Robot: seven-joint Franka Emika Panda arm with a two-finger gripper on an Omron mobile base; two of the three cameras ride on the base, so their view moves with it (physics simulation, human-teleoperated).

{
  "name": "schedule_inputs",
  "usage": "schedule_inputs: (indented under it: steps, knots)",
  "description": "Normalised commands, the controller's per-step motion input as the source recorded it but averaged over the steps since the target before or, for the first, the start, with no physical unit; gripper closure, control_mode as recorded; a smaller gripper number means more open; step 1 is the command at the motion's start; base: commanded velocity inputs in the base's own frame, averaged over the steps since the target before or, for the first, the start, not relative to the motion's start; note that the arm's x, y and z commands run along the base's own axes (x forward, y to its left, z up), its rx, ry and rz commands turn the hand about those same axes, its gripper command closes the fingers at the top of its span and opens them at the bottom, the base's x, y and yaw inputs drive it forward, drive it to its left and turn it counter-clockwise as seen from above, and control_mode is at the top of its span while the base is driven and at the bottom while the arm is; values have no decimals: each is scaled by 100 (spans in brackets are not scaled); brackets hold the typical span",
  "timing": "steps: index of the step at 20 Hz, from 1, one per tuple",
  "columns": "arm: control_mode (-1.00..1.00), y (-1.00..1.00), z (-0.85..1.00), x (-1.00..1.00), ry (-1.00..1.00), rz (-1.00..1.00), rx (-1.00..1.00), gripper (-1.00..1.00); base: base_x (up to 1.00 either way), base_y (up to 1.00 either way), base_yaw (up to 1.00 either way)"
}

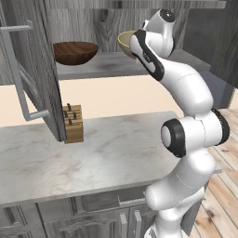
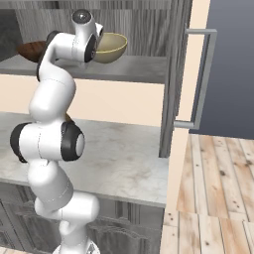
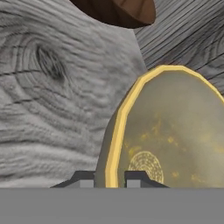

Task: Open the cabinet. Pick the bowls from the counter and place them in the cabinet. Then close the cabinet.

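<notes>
The cabinet (image 1: 32, 69) stands open with both doors swung out. On its shelf (image 2: 134, 68) sits the dark brown wooden bowl (image 1: 74, 52) at the left, which also shows at the top of the hand view (image 3: 118, 11). My gripper (image 3: 110, 179) is shut on the yellow rim of the beige bowl (image 3: 175, 131), one fingertip (image 3: 83, 178) outside and one inside. That beige bowl (image 2: 110, 47) hangs tilted just over the shelf, right of the brown one. Whether it touches the shelf I cannot tell. The counter (image 1: 107, 148) lies below.
A wooden knife block (image 1: 73, 123) stands on the counter beside the left door's lower edge. The left door's bar handle (image 1: 18, 79) and the right door's bar handle (image 2: 203, 79) jut out. Low grey cabinets (image 1: 93, 218) run under the counter; a plank floor (image 2: 213, 198) lies to the right.
</notes>
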Motion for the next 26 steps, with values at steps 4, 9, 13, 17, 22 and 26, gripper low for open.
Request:
schedule_inputs:
  steps: [4, 9, 13, 17, 22, 26]
  knots:
    - [-100, 0, -38, 5, 1, 0, -1, 100, 0, 0, 0]
    - [-100, 0, -36, 0, 0, 1, 0, -100, 0, 0, 0]
    - [-100, 0, -17, 1, 0, 1, 0, -100, 0, 0, 0]
    - [-100, 0, 2, 0, 0, 0, 0, -100, 0, 0, 0]
    - [-100, 0, 30, 0, 0, 0, 0, -100, 0, 0, 0]
    - [-100, 0, 38, 1, -1, 0, 0, -100, 0, 0, 0]
